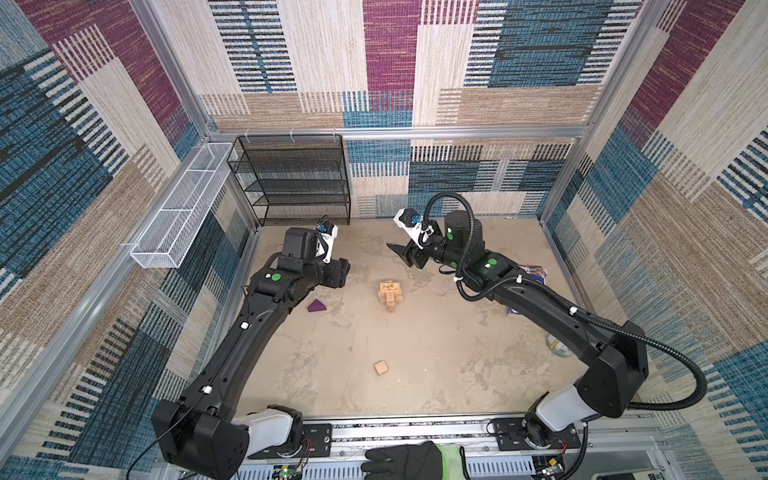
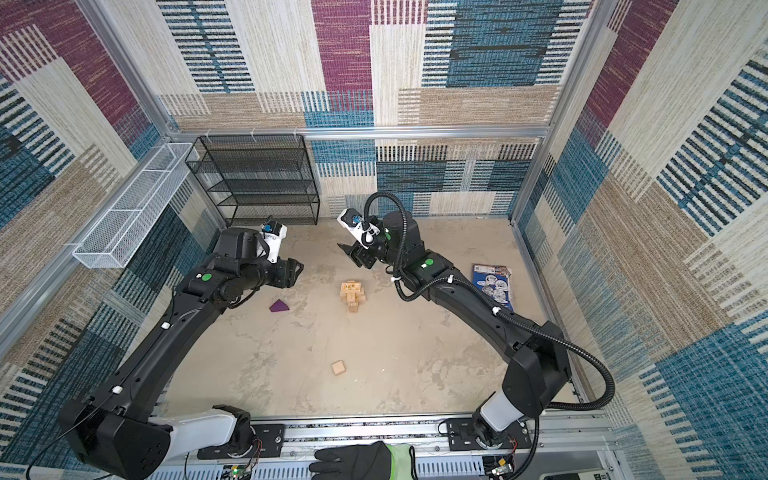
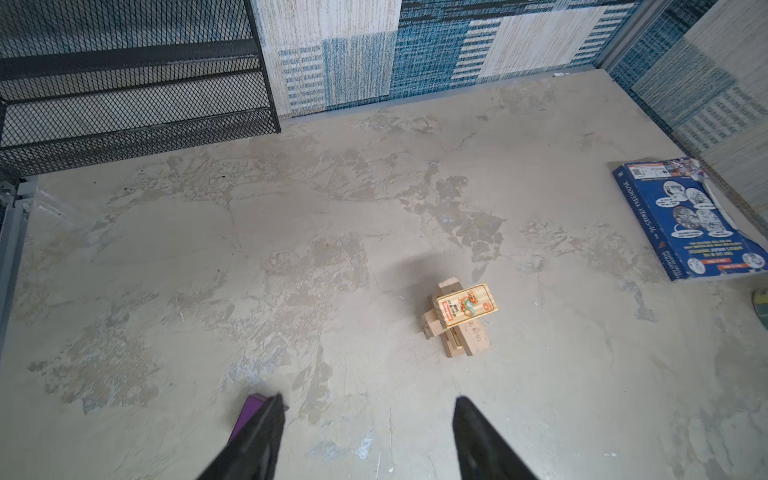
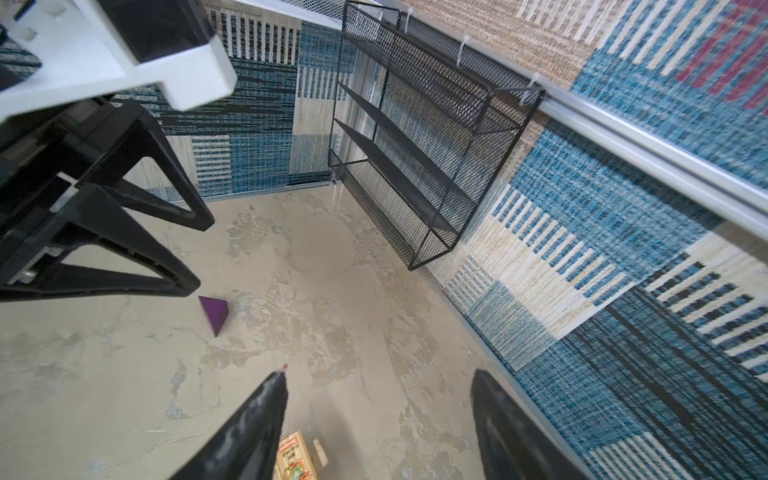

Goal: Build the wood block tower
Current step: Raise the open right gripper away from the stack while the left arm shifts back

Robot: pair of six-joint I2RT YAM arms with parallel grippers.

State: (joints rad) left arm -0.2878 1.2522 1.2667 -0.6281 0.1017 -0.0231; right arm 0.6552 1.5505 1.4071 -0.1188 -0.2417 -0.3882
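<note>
The tower (image 1: 390, 296) stands in the middle of the table (image 1: 436, 365), a short stack of pale wood blocks laid crosswise with a block printed in orange on top; we cannot count its layers for certain from any view. Two pieces lie loose: the cube (image 1: 381, 368), alone on the near side and well apart from the stack, and the purple wedge (image 1: 316, 306), flat on the table to the left of it. We judge the body of the tower mostly built, with the cube to go on and the wedge to go on as the roof. The right claw (image 4: 380, 374) hangs above the table just to the far right of the tower, its jaws spread wide with nothing between them; its wrist view catches the printed block close by one finger. The left claw (image 3: 369, 399) hovers to the left of the tower, also well open and empty, with the wedge close beside it. Nothing lies between the cube and the stack, so that path looks free, but the left arm reaches over the wedge and we would expect to come down on it carefully. Off to the right, the blue booklet (image 2: 492, 286) and a jar (image 1: 557, 347) half hidden behind the right arm sit clear of the work. A black mesh shelf (image 1: 297, 178) and a white wire basket (image 1: 178, 208) hang on the far and left walls, and an empty glove (image 1: 411, 461) rests at the near rail.
</note>
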